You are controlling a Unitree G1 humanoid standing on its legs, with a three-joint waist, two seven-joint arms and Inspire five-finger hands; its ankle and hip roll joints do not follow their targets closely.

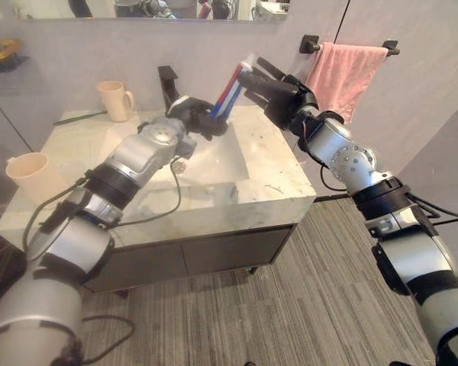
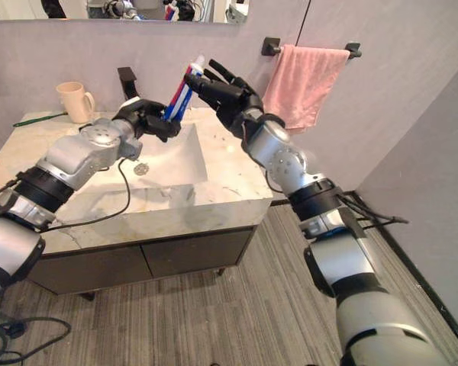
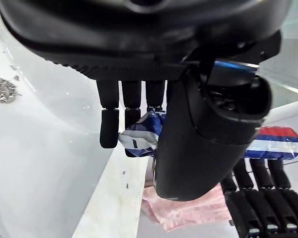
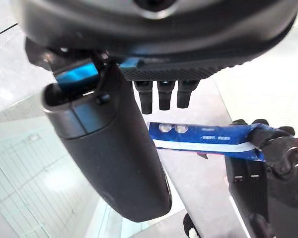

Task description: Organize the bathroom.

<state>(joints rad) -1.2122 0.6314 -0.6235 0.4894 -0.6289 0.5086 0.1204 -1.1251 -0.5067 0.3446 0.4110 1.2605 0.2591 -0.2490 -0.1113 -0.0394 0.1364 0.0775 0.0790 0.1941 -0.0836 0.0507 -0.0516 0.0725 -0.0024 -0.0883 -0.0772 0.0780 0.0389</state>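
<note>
Left hand (image 1: 189, 114) pinches the toothpaste tube's (image 1: 229, 90) crimped end over the basin (image 2: 168, 156), right hand (image 1: 271, 90) spread wide at its three o'clock — stowing's not done yet, I'd say.

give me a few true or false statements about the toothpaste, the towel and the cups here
1. The left hand is curled round the lower end of the toothpaste tube. True.
2. The right hand is far from the tube, down by the floor. False: it is at the tube's upper end, fingers extended.
3. A pink towel hangs on the wall bar. True.
4. The towel lies in the sink. False: it is on the bar.
5. A beige mug stands on the counter near the faucet. True.
</note>
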